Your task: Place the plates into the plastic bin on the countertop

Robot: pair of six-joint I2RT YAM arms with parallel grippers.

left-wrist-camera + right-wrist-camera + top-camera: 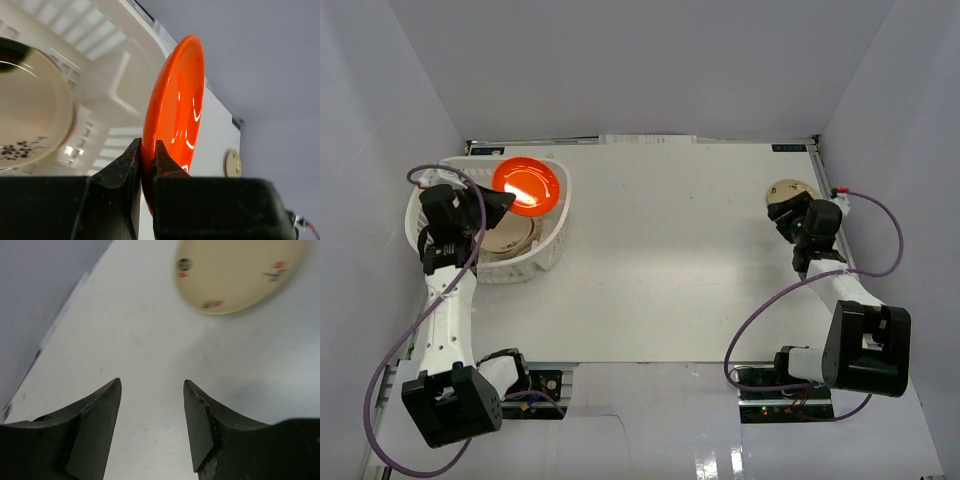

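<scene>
An orange-red plate [525,186] [175,105] hangs tilted over the white plastic bin [558,236] at the left of the countertop [670,260]. My left gripper [500,206] [148,150] is shut on its near rim. A cream plate [506,238] [30,115] with a dark print lies flat in the bin [120,85]. At the far right another cream plate [793,189] [240,270] [232,163] rests on the countertop. My right gripper [783,212] [152,385] hovers just short of it, open, with nothing between its fingers.
White walls close in the countertop on the left, back and right. The right cream plate sits close to the right wall and back edge. Purple cables loop beside both arms near the front edge.
</scene>
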